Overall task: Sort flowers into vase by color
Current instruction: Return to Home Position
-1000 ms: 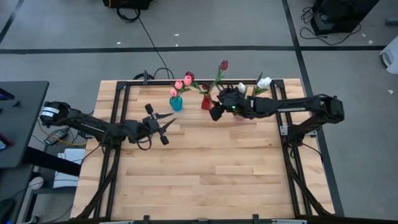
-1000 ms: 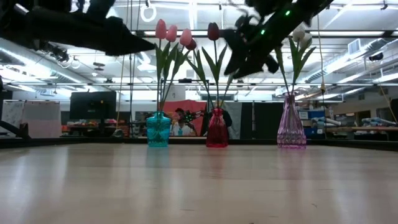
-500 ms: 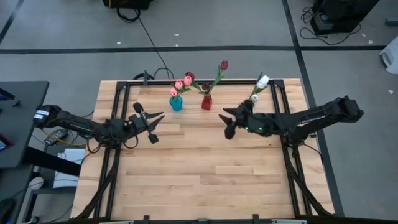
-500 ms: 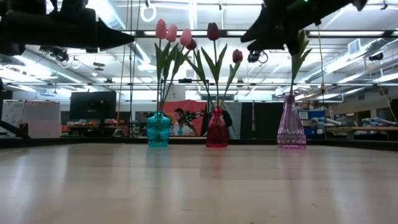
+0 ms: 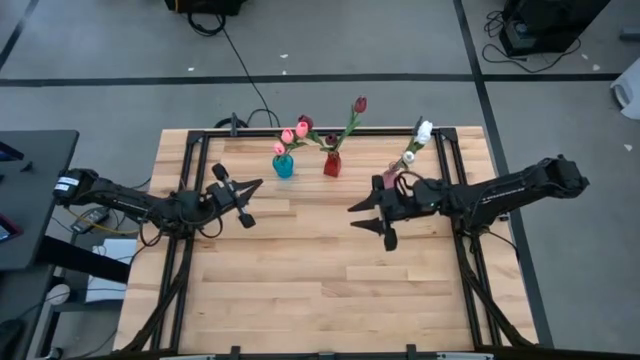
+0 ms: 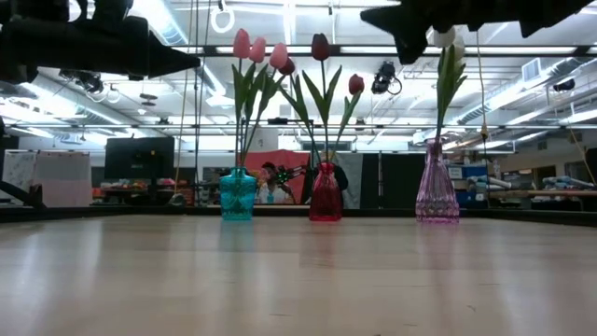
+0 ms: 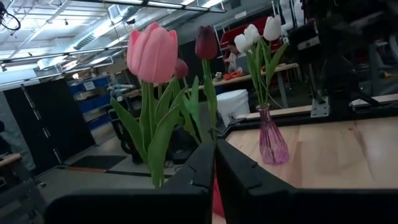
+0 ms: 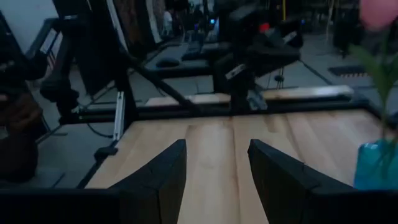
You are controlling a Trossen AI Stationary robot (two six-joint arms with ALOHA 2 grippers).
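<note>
Three vases stand in a row near the table's far edge. The teal vase (image 5: pixel 283 166) holds pink flowers (image 6: pixel 256 47). The red vase (image 5: pixel 331 163) holds dark red flowers (image 6: pixel 320 47), and the clear pink vase (image 6: pixel 437 187) holds white ones (image 5: pixel 423 131). Each stem stands in its vase's neck. My left gripper (image 5: pixel 252 200) hangs shut and empty, to the left of the teal vase, pointing at the vases (image 7: pixel 214 168). My right gripper (image 5: pixel 372 222) hangs open and empty, just on the near side of the pink vase (image 8: pixel 217 168).
Black frame rails (image 5: pixel 195 160) run along the table's left, right and far edges. Bare wooden boards (image 5: pixel 320 280) fill the table's middle and near half. Shelves and benches stand in the room beyond the far edge.
My right gripper has drawn away from the red vase, toward the table's near edge and its right, and has swung from slanting down to about level. Its fingers stayed open. A dark red flower that it hid now shows in the red vase. My left gripper has drawn back toward the left edge.
</note>
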